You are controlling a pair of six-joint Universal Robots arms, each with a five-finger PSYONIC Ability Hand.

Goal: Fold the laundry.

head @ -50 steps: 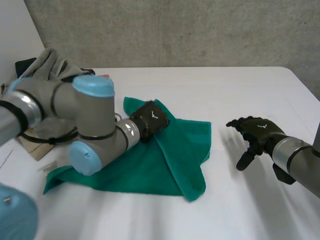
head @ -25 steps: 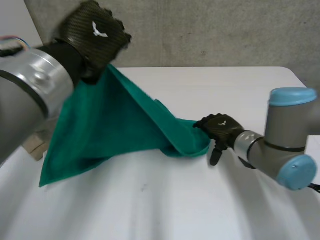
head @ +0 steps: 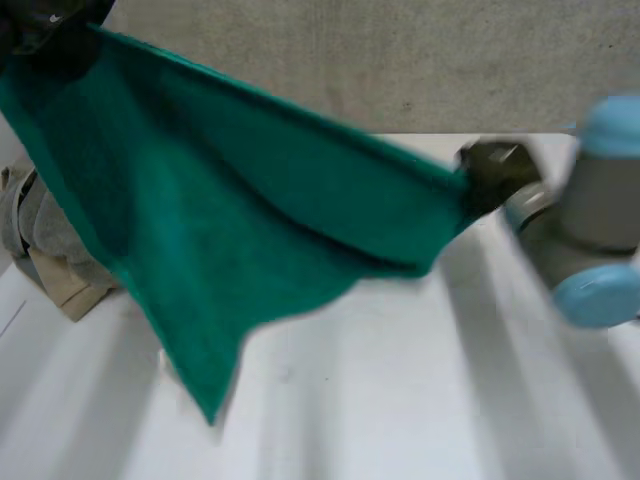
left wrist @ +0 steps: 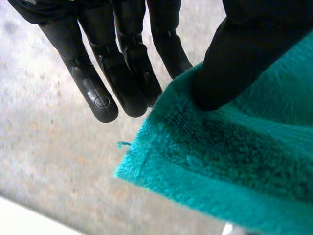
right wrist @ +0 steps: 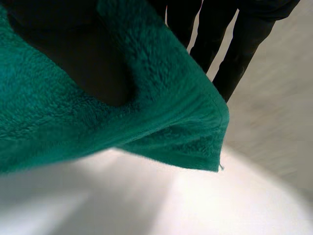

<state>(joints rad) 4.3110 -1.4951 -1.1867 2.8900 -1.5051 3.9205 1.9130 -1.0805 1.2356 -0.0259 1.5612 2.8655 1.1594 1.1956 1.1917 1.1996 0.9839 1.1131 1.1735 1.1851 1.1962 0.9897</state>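
A green towel (head: 230,220) hangs stretched in the air above the white table (head: 400,400), held by two corners. My left hand (head: 45,20) is raised high at the far left and pinches one corner (left wrist: 161,147) between its thumb (left wrist: 234,54) and fingers (left wrist: 122,73). My right hand (head: 495,170) holds the opposite corner (right wrist: 195,132) near the table's back right, the thumb (right wrist: 88,68) pressing the cloth against the fingers (right wrist: 234,44). The towel's lower tip (head: 210,410) hangs down toward the table.
A pile of grey and beige laundry (head: 50,250) lies at the table's left edge, partly hidden behind the towel. A grey wall (head: 400,60) runs behind the table.
My left hand has lifted its corner higher and to the left. My right hand has shut on the other corner and raised it, so the towel has left the table and spread out.
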